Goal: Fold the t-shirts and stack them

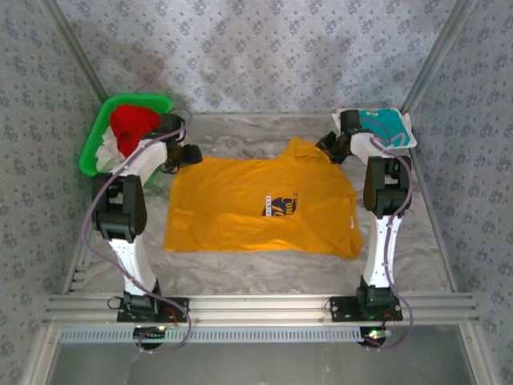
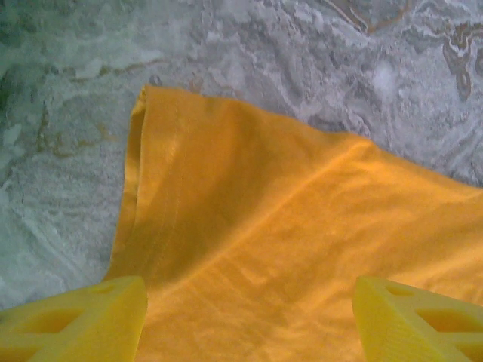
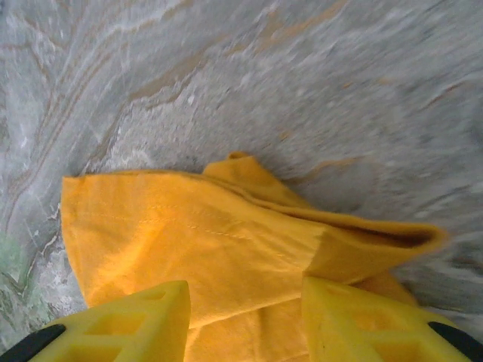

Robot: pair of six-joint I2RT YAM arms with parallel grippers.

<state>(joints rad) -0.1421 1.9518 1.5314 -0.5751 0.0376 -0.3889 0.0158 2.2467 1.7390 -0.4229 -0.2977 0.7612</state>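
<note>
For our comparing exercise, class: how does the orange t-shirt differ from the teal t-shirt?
The orange t-shirt lies spread open in the middle; the teal t-shirt sits folded in the far right corner. The orange one takes up far more room than the teal one. Both are printed cloth tees.

Diffuse overhead light, moderately bright. Top view: soft focus, slightly washed-out colours, a faint shadow along the near hem of the shirt (image 1: 256, 204). Wrist views: grainy, with a bluish cast on the table (image 2: 317, 68). Right wrist view: motion blur toward the upper right; yellow fingers (image 3: 128, 324) at the bottom edge out of focus.
</note>
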